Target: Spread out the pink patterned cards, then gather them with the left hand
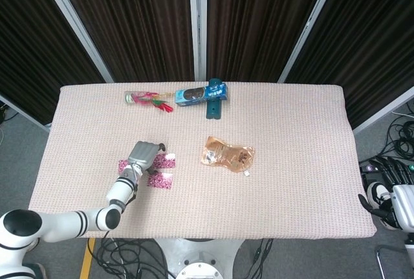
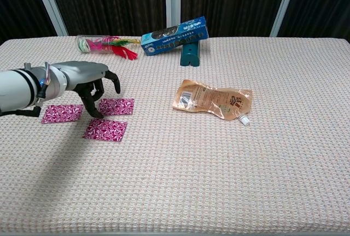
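Dark curtains behind pink woven table (image 2: pixel 219 165), left hand (image 2: pixel 87 80) fingers apart over pink cards (image 2: pixel 105 129)

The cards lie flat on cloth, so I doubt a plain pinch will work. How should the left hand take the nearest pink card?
Probably by an edge, from above. The nearest pink card lies flat and separate on the table, so the left hand could press down and slide it until an edge lifts.

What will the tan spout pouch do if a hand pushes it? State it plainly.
The tan spout pouch lies flat and crinkled on the woven tablecloth, so it probably buckles rather than slides stiffly. Its glossy film may be slippery to pinch. It looks nearly empty, likely light.
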You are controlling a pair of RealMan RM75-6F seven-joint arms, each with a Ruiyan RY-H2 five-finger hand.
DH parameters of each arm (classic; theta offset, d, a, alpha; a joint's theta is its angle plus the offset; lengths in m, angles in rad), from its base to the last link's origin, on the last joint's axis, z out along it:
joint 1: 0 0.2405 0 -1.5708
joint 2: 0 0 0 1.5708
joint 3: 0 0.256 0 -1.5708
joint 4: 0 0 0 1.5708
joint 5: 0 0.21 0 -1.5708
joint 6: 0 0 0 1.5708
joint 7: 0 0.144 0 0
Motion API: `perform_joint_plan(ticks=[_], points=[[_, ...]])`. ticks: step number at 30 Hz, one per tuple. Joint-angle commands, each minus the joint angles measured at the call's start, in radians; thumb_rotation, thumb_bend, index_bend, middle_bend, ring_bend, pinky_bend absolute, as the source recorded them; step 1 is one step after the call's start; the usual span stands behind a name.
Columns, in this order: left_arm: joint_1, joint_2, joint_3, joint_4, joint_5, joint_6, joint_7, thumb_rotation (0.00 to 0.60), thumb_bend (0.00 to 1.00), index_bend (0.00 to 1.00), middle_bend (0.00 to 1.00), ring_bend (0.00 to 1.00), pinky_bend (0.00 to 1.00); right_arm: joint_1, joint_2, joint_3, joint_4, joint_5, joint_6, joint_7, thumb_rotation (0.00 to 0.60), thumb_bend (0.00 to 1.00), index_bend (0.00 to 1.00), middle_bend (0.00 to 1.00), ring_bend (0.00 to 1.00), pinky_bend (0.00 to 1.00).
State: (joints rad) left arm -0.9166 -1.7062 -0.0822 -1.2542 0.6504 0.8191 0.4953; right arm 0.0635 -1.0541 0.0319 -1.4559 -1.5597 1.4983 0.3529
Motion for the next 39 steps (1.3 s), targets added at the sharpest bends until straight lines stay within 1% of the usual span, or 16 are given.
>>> perform_joint_plan(ticks=[1,8,12,28,39], points=[[-0.004,-0.015,-0.01,0.015,-0.019,-0.005,0.009,0.6,0.21,0.36,0.88,0.93,0.98,-0.001,-0.001,0.0,0.001,0.0,0.001,0.0,0.469,0.22,0.13,0.09,0.0,0.0],[-0.015,-0.05,-0.033,0.064,-0.053,-0.01,0.032,0.6,0.21,0.38,0.89,0.93,0.98,-0.005,0.002,0.0,0.005,0.006,0.001,0.005,0.472,0.22,0.13,0.09,0.0,0.0],[-0.018,-0.061,-0.036,0.081,-0.066,-0.015,0.048,0.6,0.22,0.39,0.89,0.93,0.98,-0.007,0.0,0.0,0.01,0.008,0.003,0.008,0.47,0.22,0.13,0.09,0.01,0.0],[-0.024,-0.079,-0.043,0.095,-0.093,-0.016,0.099,0.6,0.22,0.39,0.89,0.93,0.98,-0.01,-0.001,0.003,0.022,0.013,0.003,0.022,0.464,0.22,0.13,0.09,0.0,0.0],[-0.019,-0.083,-0.048,0.092,-0.073,-0.004,0.104,0.6,0.25,0.47,0.89,0.93,0.98,-0.013,-0.002,0.003,0.025,0.013,0.004,0.027,0.469,0.22,0.13,0.09,0.0,0.0]])
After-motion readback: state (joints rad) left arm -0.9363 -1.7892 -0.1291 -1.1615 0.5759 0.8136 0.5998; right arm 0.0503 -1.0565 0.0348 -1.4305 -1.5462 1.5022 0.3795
